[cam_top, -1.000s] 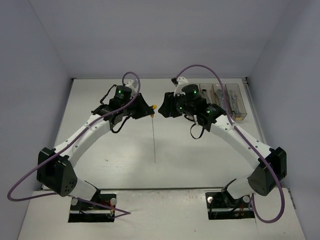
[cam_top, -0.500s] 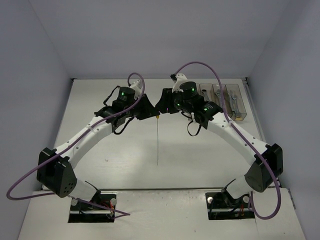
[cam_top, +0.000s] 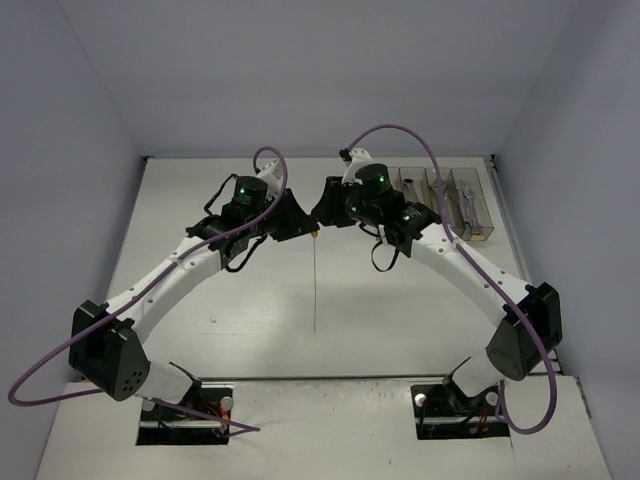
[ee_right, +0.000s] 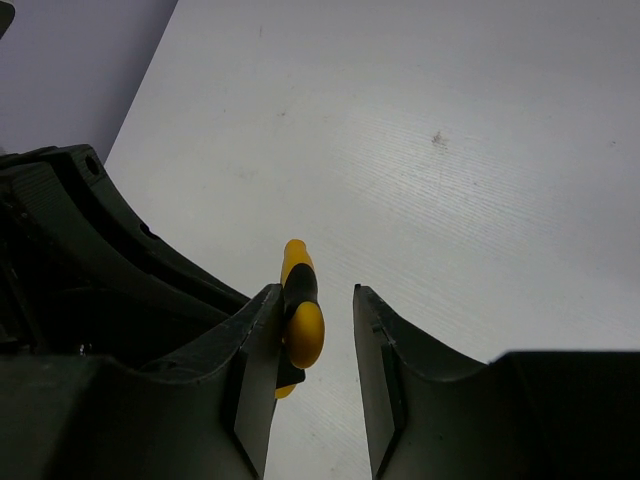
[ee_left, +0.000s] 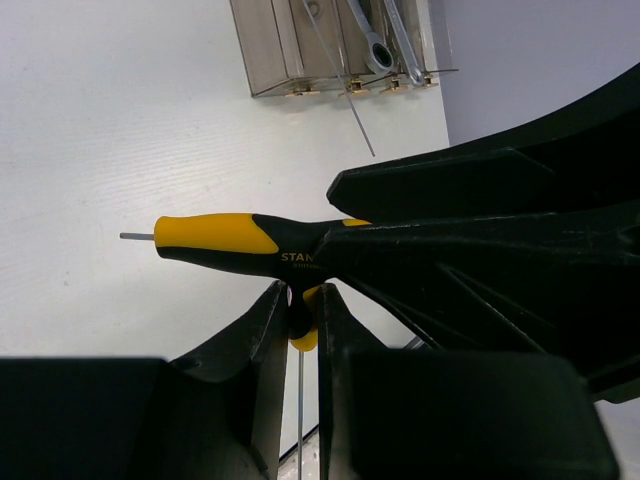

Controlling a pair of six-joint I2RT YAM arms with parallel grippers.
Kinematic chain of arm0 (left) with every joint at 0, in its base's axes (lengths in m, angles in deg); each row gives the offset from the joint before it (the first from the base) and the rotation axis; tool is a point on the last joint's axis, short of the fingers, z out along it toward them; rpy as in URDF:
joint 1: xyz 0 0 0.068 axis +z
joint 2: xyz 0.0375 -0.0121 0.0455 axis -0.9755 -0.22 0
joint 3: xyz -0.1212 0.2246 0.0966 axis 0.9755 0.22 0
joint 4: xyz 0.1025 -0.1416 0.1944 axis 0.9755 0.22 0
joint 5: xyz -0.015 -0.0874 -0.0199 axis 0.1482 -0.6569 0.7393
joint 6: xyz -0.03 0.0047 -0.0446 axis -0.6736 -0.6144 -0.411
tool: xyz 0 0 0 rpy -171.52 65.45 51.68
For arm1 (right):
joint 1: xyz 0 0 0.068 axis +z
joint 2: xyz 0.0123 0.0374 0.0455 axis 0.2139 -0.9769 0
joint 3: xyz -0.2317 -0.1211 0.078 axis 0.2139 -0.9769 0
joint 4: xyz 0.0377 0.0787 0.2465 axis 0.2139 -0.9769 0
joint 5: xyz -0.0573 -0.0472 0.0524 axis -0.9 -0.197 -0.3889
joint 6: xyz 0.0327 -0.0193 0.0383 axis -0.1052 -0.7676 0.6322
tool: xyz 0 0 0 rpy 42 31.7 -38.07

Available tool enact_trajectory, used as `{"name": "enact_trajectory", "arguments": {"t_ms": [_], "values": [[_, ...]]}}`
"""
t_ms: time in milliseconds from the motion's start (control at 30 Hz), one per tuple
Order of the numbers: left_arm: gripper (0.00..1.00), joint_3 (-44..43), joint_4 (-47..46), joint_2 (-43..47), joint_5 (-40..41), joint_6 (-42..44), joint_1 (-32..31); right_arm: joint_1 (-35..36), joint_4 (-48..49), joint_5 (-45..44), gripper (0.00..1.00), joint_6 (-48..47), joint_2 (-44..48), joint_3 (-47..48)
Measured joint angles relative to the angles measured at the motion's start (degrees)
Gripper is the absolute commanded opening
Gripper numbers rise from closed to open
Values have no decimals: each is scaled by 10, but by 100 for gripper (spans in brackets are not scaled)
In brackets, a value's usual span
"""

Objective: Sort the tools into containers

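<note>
A thin rod driver with a yellow-black T-handle hangs rod-down between the two arms, above the table. My left gripper is shut on the stem just under the handle. My right gripper is open, its jaws standing either side of the handle's yellow end, which lies against the left finger. In the top view the two grippers meet at the handle, left and right. The clear bins stand at the back right and hold wrenches.
The bins' row lies beyond the handle in the left wrist view, one long thin rod sticking out of it. The right arm hides the leftmost part of the row from above. White walls close the table's back and sides.
Both grippers have closed in on each other at mid-table. The right gripper moved left until its open jaws came around the handle end. The driver shifted slightly right with the left gripper.
</note>
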Motion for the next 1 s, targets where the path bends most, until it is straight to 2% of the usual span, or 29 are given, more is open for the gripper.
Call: {"name": "enact_trajectory", "arguments": {"t_ms": [233, 300, 367, 400, 467, 533, 600, 767, 867, 1000], "values": [[0, 0, -5, -1, 6, 3, 0, 0, 6, 4, 27, 12, -1, -4], [0, 0, -8, -3, 7, 3, 0, 0, 8, 5, 22, 16, -1, -7], [0, 0, -11, -6, 8, 4, 0, 0, 9, 6, 13, 20, -2, -8], [0, 0, -13, -9, 8, 4, 0, 0, 10, 7, 13, 21, -3, -8], [0, 0, -18, -14, 8, 4, 0, 0, 10, 6, 0, 23, -5, -8], [2, 0, -21, -19, 8, 3, 0, 0, 10, 5, 0, 23, -7, -8], [11, 0, -21, -21, 8, 3, 0, -4, 10, 4, 0, 22, -9, -8], [68, -5, -14, -22, 12, 15, -1, -27, 10, 6, 0, 13, -9, -8], [75, -9, 3, -22, 26, 27, -2, -72, 10, 5, 0, 1, -9, -8], [76, -14, 42, -21, 54, 50, -2, -137, 10, -1, 0, -20, -9, -8]]}}
